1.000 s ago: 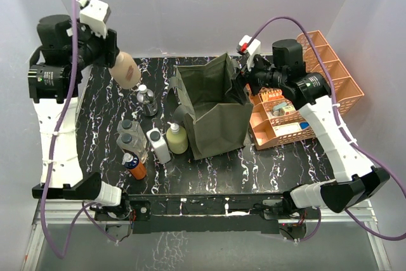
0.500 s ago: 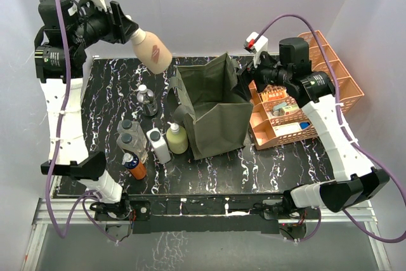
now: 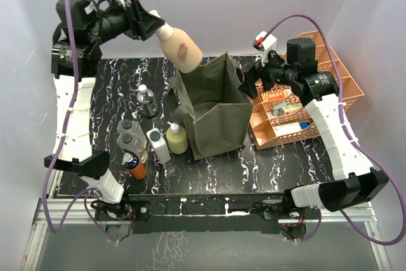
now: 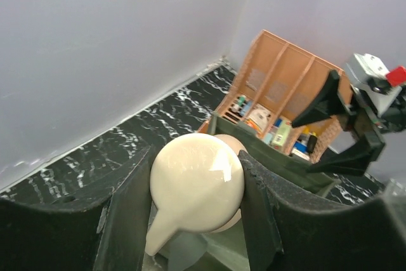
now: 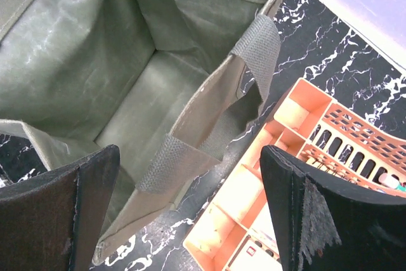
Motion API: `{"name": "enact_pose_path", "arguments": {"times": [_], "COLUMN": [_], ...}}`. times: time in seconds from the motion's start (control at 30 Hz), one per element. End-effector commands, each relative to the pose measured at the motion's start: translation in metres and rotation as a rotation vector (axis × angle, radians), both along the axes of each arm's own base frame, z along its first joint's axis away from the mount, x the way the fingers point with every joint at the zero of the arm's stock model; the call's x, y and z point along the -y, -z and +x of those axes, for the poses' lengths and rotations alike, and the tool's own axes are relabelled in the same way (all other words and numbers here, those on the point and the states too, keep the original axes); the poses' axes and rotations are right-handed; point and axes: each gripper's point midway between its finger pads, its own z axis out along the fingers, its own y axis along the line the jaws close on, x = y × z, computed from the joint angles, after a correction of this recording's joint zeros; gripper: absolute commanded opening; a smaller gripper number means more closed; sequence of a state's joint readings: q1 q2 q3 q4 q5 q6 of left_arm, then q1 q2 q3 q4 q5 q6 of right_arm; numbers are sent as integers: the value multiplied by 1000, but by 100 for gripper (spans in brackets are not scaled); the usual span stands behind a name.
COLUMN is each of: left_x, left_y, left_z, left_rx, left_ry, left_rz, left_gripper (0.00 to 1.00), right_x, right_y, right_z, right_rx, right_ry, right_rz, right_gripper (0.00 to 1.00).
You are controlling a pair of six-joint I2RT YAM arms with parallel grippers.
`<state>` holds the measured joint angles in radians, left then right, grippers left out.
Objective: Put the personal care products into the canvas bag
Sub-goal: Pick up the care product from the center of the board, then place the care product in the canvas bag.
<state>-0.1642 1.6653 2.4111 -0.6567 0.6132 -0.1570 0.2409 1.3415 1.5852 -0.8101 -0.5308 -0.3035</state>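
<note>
top external: left gripper [image 3: 154,25], jaws clamped on the cap of the tan bottle [image 3: 181,49], is swinging over; the canvas bag [image 3: 219,128] mouth still sits to the right and well below them, so carrying the bottle over and lowering it looks next. right gripper [image 3: 246,84] gapes wide, empty.

No text legible from my seat.
- Tan bottle [image 3: 181,47]: reddish mark on side, too blurred for me to read.
- Left arm [image 3: 66,55]: pale sticker on motor housing, print too small.
- Right arm [image 3: 317,84]: similar sticker near wrist, unreadable.
- Orange tray organizer [image 3: 346,90]: small packets [image 3: 283,110] with printed faces. Left wrist view gives only colour patches on them [image 4: 259,117], no word I can make out.
- Standing bottles [image 3: 158,145] on table: I see no readable label.
</note>
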Motion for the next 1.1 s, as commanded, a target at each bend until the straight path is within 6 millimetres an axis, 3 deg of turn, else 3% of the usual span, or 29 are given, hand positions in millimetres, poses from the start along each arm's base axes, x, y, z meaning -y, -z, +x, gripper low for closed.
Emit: {"name": "enact_pose_path", "arguments": {"times": [0.0,0.13,0.37,0.6,0.8,1.07], "left_x": [56,95,124,121,129,127], "left_y": [-21,22,86,138,169,204], "left_z": [-22,-17,-12,2,14,27], "left_rx": [123,95,79,55,58,45], "left_ry": [144,155,141,97,114,91], "left_rz": [-9,123,328,474,525,584], "left_gripper": [0,0,0,0,0,0], "right_x": [5,12,25,22,5,-15], "right_y": [-23,-23,-26,-18,-9,8], "right_z": [-4,-5,-14,-8,9,9], "right_rx": [74,80,101,78,20,-21], "right_ry": [13,36,79,81,62,33], "right_rz": [41,46,66,84,120,90], "right_gripper": [97,97,97,96,89,77]}}
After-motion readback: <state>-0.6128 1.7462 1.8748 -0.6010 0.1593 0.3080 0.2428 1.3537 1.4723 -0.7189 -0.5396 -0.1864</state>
